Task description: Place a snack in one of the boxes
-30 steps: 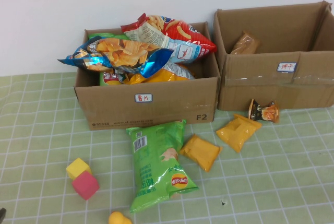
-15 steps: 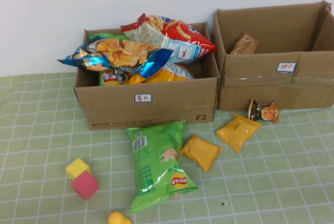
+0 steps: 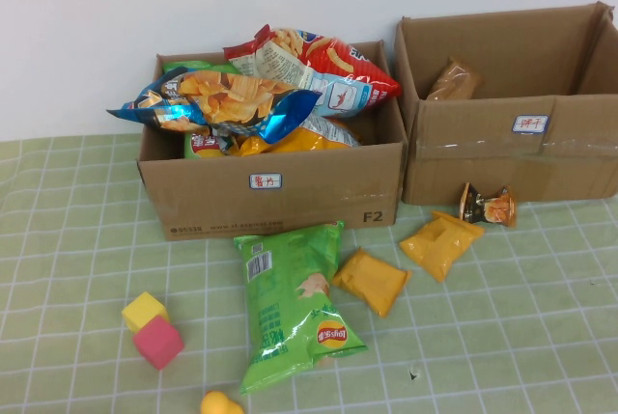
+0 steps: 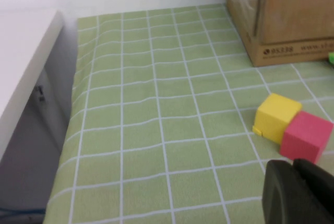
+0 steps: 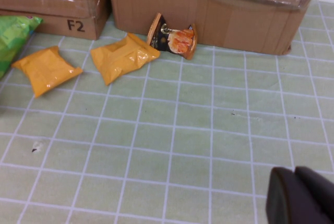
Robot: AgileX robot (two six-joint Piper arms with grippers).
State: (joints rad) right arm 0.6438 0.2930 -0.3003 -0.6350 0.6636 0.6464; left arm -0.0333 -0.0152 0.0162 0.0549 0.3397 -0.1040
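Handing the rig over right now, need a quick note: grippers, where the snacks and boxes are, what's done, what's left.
Left gripper: low over the table near the yellow block and pink block, holding nothing.
Right gripper: low over bare table, short of the snacks, holding nothing.
Neither arm shows in the high view.
Left box: heaped with chip bags. Right box: one brown packet inside.
Loose on the table: green chip bag, two orange packets, and a small dark packet leaning against the right box.
Done: no pick started.
Left: grab one loose snack, drop it in a box.
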